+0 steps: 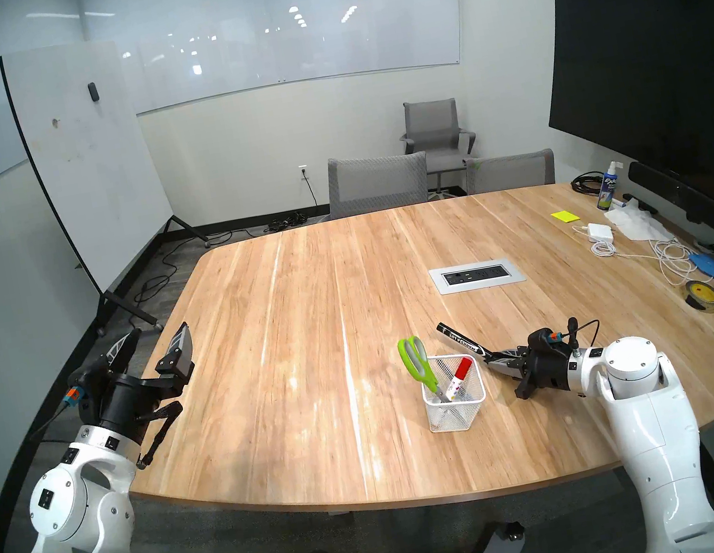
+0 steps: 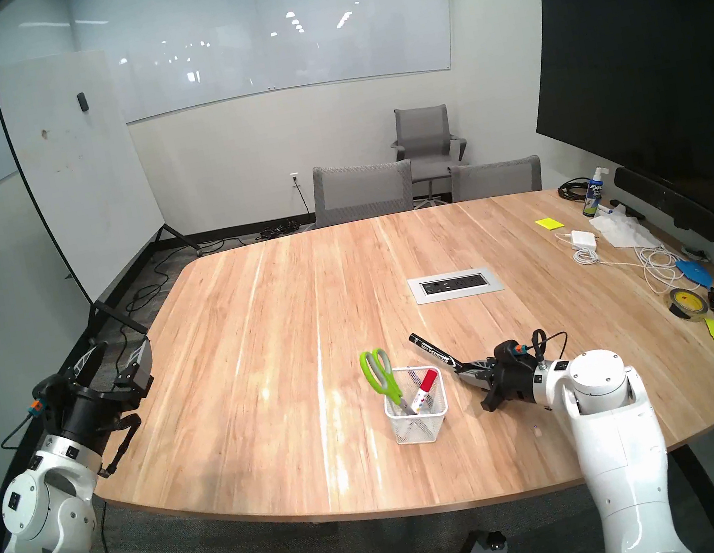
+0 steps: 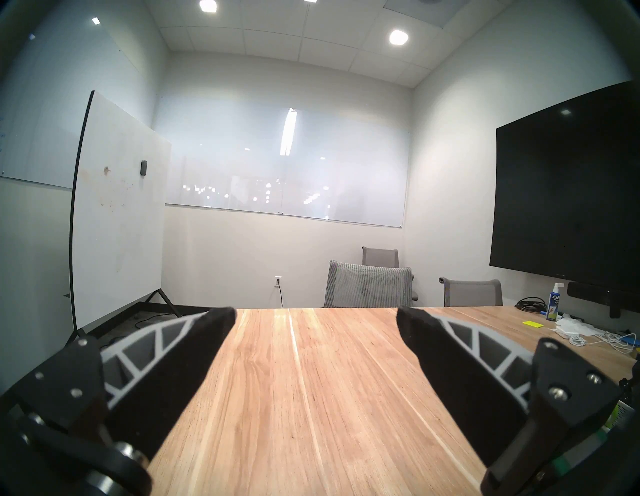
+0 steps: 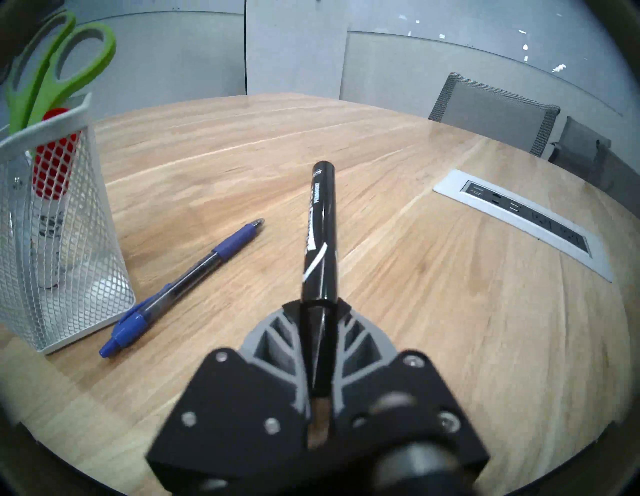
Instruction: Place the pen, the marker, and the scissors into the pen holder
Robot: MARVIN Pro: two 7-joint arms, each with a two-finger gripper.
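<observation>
Head stereo left view: the right claw (image 1: 492, 356), lower right of centre, is pinching the black marker (image 1: 458, 338) by its tail, and the marker slants up toward the upper left, clear of the desk (image 1: 303, 307). Just to its left stands the pen holder (image 1: 455, 398), with the scissors (image 1: 418, 362) blades-down inside, green loops above the rim, and a red-capped marker (image 1: 458, 377) leaning beside them. The left claw (image 1: 155, 352), at the left edge, is spread wide and holds nothing.

Head stereo right view: much the same picture; the black marker's free end points away from the holder, so it needs to be swung over the rim.

Left wrist view: both fingers stand far apart, with only bare desk between them.

Right wrist view: the fingers (image 4: 277, 341) are pressed onto the black marker low in the frame. The pen (image 4: 180, 287) lies flat on the desk at the lower left, its clip end just beside the holder's base.

To do this well, I would lift the marker above the rim, tip it nearly upright over the free corner away from the scissors, lower it inside, then release. The holder looks light, so a nudge may tip it.
</observation>
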